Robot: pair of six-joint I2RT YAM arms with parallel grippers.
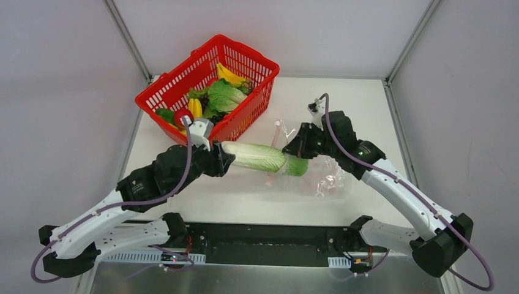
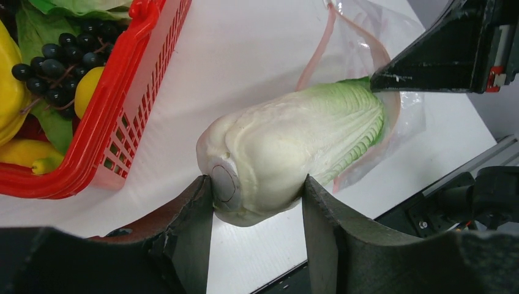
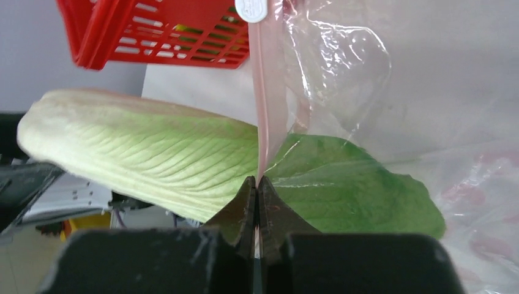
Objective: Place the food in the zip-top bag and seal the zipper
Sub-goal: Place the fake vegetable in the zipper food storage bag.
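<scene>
A long white-green cabbage (image 1: 254,156) hangs level above the table, and my left gripper (image 1: 221,160) is shut on its white stem end (image 2: 245,177). Its green leafy tip (image 3: 361,190) lies inside the mouth of the clear zip-top bag (image 1: 324,177). My right gripper (image 3: 257,180) is shut on the pink zipper (image 3: 267,92) strip, holding the mouth's upper edge lifted over the cabbage. A white slider (image 3: 251,9) sits at the strip's far end. More food stays in the red basket (image 1: 245,61).
The red mesh basket stands at the back left, holding bananas (image 1: 229,75), leafy greens (image 1: 225,95) and dark grapes (image 2: 61,58). Its near wall (image 2: 116,92) is close to my left gripper. A black rail (image 1: 263,242) runs along the table's near edge.
</scene>
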